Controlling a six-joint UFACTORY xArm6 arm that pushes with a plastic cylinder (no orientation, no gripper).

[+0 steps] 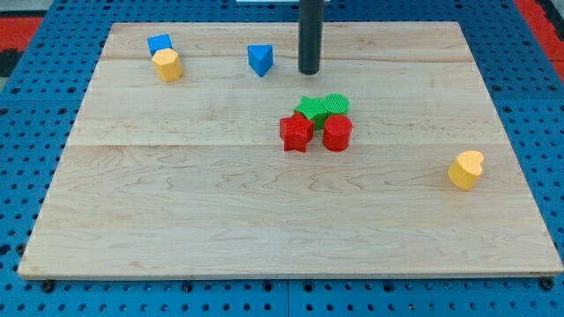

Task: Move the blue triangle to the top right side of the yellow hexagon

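Blue triangle (260, 60) is sitting just left of my tip (308, 71); no gripper is showing, so I cannot tell its state.

Pale wood-grain board (176, 202) — matt; green blocks (322, 106) w/ ribbed tops.

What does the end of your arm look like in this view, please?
Only a straight, plain dark rod shows, nearly black and round in section, entering from the view's top. My tip is its blunt lower end, right of the blue triangle. No cables, markings or gripper are visible; the arm above is cut off.
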